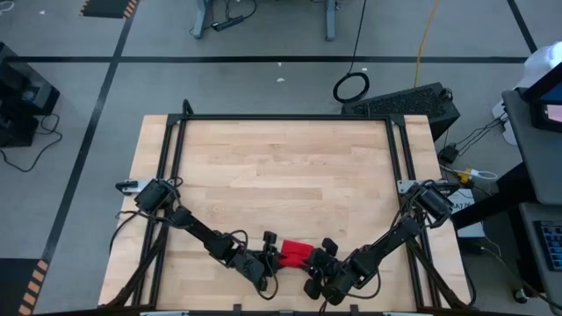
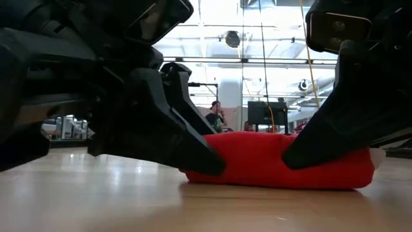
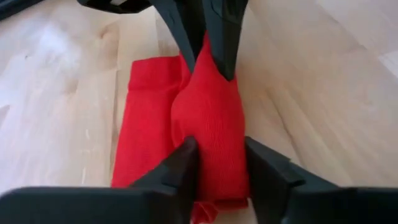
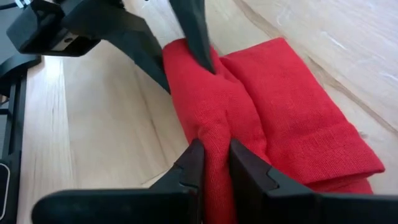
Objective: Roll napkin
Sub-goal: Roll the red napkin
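The red napkin lies on the wooden table near its front edge. It is partly rolled: a thick roll with a flat folded part beside it, resting on the table. My left gripper is at the roll's left end and my right gripper at its right end, both shut on it. In the low view the two arms' fingers come down onto the napkin from either side. My left gripper pinches the roll's left end between its two fingers, one on each side of the roll. The fingers slant down from the table's left and lie along the roll, which rests on the table. My right gripper pinches a raised ridge of cloth at the roll's right end between its two fingers, several layers bunched together. It slants down from the table's right, along the roll. The napkin stays on the table.
Black frame rails run along the table's left and right sides. Bare wood stretches toward the far edge. The napkin lies close to the near edge. A person stands far back in the room.
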